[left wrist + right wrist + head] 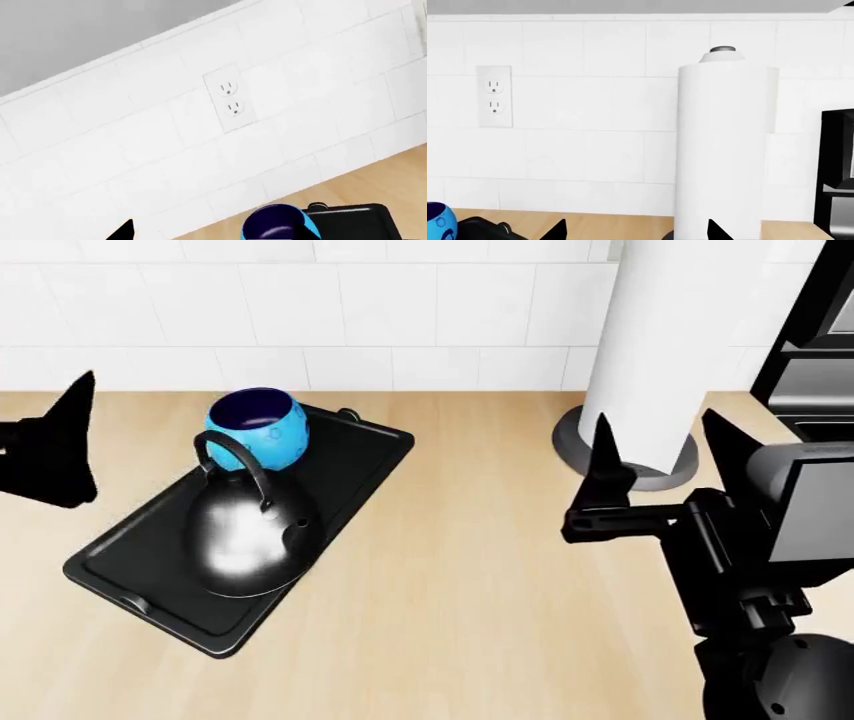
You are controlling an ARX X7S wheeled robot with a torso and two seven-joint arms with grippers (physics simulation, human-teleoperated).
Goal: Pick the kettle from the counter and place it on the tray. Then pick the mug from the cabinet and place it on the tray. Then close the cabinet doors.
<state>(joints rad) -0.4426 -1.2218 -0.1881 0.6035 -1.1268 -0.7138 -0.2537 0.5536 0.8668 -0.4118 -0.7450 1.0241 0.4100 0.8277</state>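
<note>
On the beige counter lies the black tray. The dark shiny kettle stands upright near the tray's middle. The blue mug stands on the tray's far end, just behind the kettle. My left gripper is open; one finger shows at the far left, apart from the mug. My right gripper hangs open and empty over the counter, in front of the paper towel roll. The cabinet is out of view.
A tall white paper towel roll on a grey base stands at the back right, close behind my right gripper. A steel appliance fills the far right. The tiled wall carries an outlet.
</note>
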